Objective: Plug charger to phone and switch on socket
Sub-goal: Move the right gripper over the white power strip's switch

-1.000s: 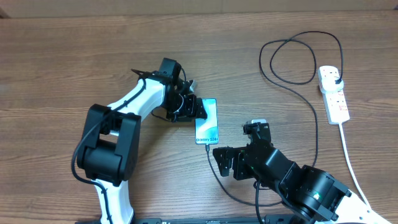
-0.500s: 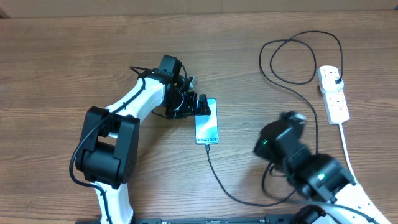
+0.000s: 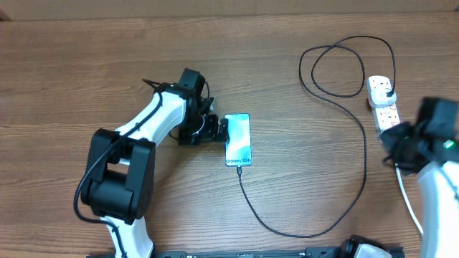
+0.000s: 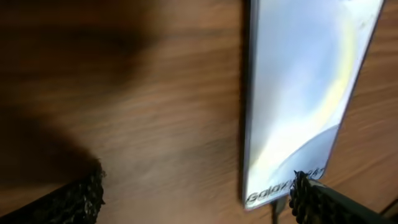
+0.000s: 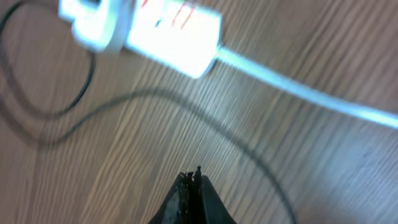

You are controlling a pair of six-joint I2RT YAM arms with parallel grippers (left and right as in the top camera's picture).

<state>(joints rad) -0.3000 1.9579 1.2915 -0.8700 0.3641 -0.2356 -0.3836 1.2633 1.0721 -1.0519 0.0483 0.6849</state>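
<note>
The phone (image 3: pixel 238 139) lies flat mid-table, its light blue screen up. The charger (image 3: pixel 358 179), a thin black cable, runs from the phone's near short edge in a wide loop to its plug in the socket (image 3: pixel 381 100), a white power strip at the right. My left gripper (image 3: pixel 216 130) stands open just left of the phone. In the left wrist view one fingertip (image 4: pixel 311 198) overlaps the phone's (image 4: pixel 298 93) corner by the connector. My right gripper (image 5: pixel 193 177) is shut on nothing, just short of the socket's (image 5: pixel 168 28) cord end.
The socket's white cord (image 5: pixel 298 81) runs off to the right, toward the table's front right in the overhead view. The black cable (image 5: pixel 124 99) crosses the wood just ahead of my right fingertips. My right arm (image 3: pixel 430 136) is blurred and covers the socket's near end.
My right arm has swung from beside the phone to the socket at the right, its jaws now shut. My left gripper has opened wide and drawn back left off the phone.
</note>
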